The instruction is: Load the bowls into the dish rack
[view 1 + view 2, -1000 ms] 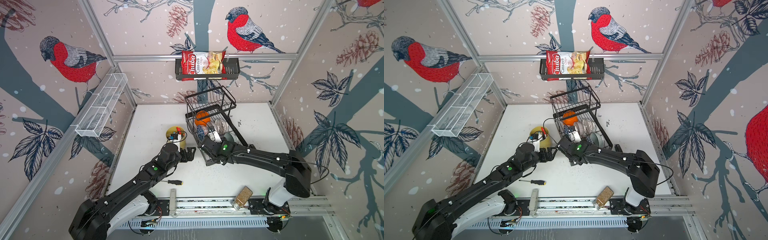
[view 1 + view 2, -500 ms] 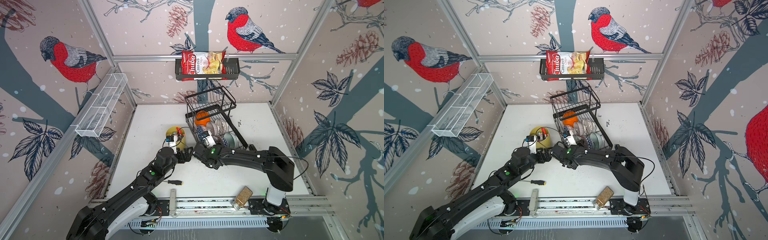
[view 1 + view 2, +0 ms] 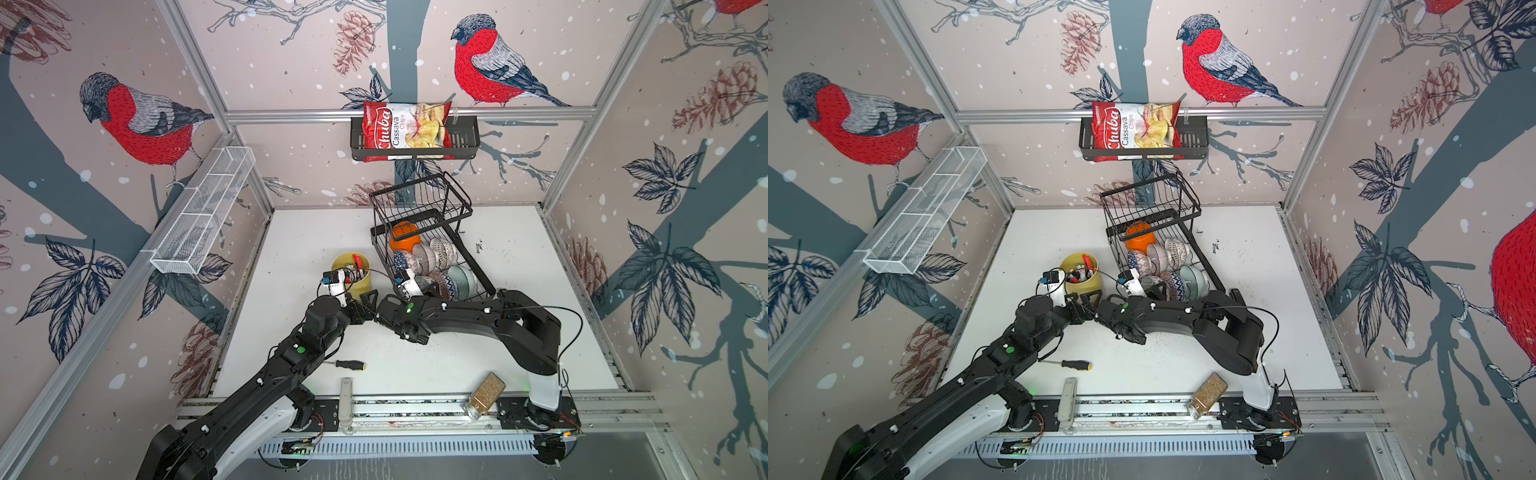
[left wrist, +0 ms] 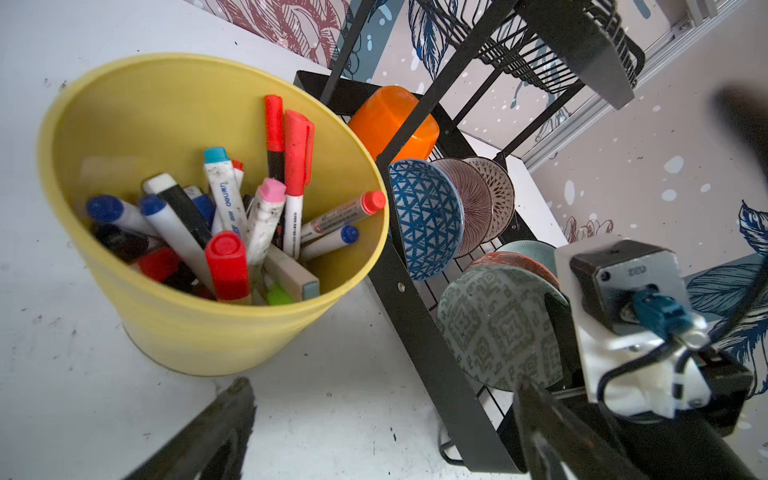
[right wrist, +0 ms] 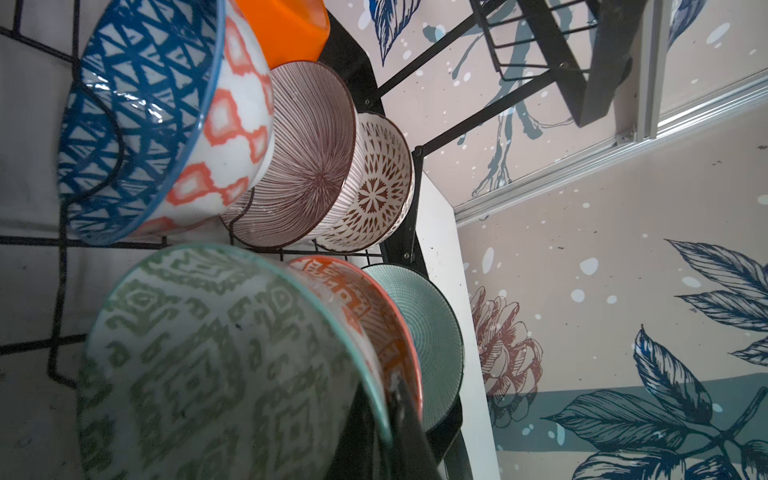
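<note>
Standing toward the far edge of the bench (image 3: 519, 291), the dish rack (image 3: 419, 195) holds the bowls (image 3: 424, 255) on edge in its lower tray; the left gripper (image 4: 382, 386) hangs spread beside the yellow cup (image 3: 361, 282); the right gripper (image 3: 430, 293), pressed together, sits at the rim of the green-patterned bowl (image 5: 216, 365)

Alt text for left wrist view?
A yellow cup of markers stands beside the black dish rack, whose lower tray holds an orange bowl and patterned bowls on edge. The right gripper pinches the nearest, green-patterned bowl; the open left gripper's fingers show in the foreground.
</note>
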Robot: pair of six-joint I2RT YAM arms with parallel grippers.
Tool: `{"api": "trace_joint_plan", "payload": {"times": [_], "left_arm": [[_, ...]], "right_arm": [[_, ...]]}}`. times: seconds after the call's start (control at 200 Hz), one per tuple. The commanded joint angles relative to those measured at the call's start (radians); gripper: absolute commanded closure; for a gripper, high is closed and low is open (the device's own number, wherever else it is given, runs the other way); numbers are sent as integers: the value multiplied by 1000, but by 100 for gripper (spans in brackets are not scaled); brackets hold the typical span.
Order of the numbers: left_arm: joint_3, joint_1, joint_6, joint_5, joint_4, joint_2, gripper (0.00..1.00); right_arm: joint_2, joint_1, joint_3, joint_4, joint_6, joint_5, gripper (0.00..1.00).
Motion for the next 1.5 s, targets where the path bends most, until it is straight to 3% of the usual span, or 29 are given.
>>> {"api": "trace_joint_plan", "payload": {"times": [0.0,0.395,0.73,0.996,1.496], "left_arm": [[7,6,6,28,46,6,4],[8,15,12,29,33,4,4],[1,18,12,22,14,-29,4],[13,25,11,16,-35,-40,4],[55,44,32,-34,-159,-145,4]], "right_arm": [[12,2,-6,29,-16,49,100],[24,5,-53,174,-137,-30,100],[15,18,-94,178,-97,-127,100],[-36,-4,-96,159,-25,-138,100],[-42,1,-120,184,-47,-141,100]]}}
